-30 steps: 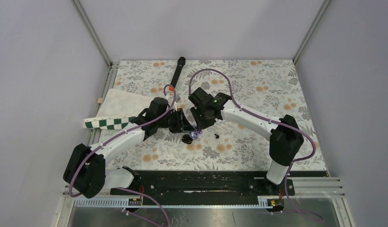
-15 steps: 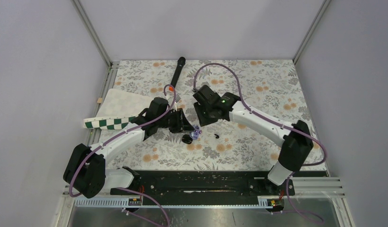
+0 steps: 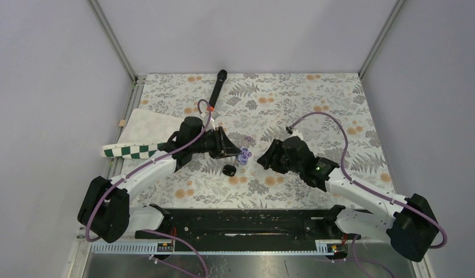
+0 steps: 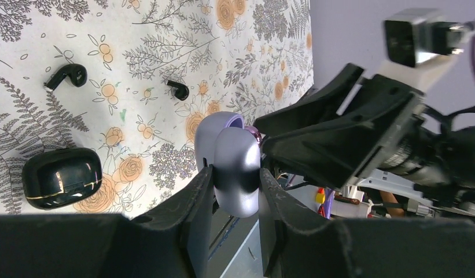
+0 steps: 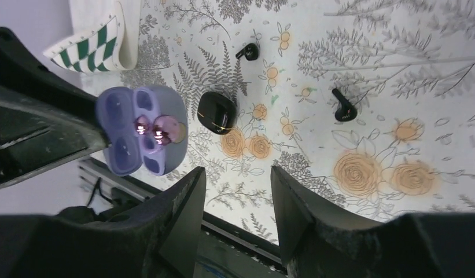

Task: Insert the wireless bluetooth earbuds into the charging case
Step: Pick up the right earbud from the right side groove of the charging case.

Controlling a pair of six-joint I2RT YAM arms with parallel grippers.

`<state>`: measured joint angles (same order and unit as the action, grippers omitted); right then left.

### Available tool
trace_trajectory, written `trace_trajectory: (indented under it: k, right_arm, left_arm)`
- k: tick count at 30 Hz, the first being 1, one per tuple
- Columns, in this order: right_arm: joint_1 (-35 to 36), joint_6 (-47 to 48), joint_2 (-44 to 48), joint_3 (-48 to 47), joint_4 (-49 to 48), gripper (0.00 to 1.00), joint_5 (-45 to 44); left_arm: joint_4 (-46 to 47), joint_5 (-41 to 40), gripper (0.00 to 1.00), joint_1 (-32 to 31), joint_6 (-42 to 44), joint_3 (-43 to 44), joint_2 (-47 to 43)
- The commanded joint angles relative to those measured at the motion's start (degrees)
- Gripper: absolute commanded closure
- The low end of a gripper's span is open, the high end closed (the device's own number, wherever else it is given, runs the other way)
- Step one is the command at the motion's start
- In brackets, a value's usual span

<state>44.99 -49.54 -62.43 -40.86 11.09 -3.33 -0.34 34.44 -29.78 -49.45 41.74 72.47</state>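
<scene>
We start with the two tiny black stemmed earbuds (image 5: 248, 51) (image 5: 343, 110): both lie loose on the floral-printed counter (image 3: 316, 98), apart from each other and outside any case. The small glossy black pebble-shaped charging case (image 5: 217, 112) sits between the two arms with its lid down. One bud lies near it and the other is further off to the side.

Just above and beside the black case we see an open lavender plastic earbud case (image 5: 139, 130) held off the counter. One shiny pink bud is at its wells, not seated in them. The left gripper (image 4: 235, 179) has its fingers (image 4: 194, 202) narrow and pinched on that lavender shell from both sides. The right gripper (image 5: 238, 179) hovers low facing it, and its fingers (image 5: 183, 214) are spread apart with nothing between them.

Moving outward, a long black cylindrical rod (image 3: 217, 87) lies at an angle toward the far edge. A white quilted mat with a green-and-white checked border (image 3: 143, 126) hangs off the left side. Pale lilac-grey walls (image 3: 235, 35) close in the counter on three sides, and slim aluminium posts (image 3: 112, 39) run up the corners. A black mounting rail (image 3: 240, 223) runs along the near edge under the arm bases.
</scene>
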Motion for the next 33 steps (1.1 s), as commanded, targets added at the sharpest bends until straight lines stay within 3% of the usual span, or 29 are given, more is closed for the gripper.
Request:
trace_trajectory:
  k: [1, 9, 33]
  right_arm:
    - [-1.0, -14.8, 2.1, 6.7, -21.1, 0.47, 3.1]
    - [-1.0, -25.3, -2.3, 14.0, -41.5, 0.49, 4.7]
    - [-1.0, -24.9, -6.2, 12.0, -41.9, 0.52, 7.3]
  left_arm:
    - [3.9, 1.8, 1.0, 0.2, -1.0, 1.0, -1.3]
    - [3.3, 1.0, 1.0, 0.2, -0.5, 0.8, -1.5]
    - [2.9, 0.9, 1.0, 0.2, 0.2, 0.7, -2.1]
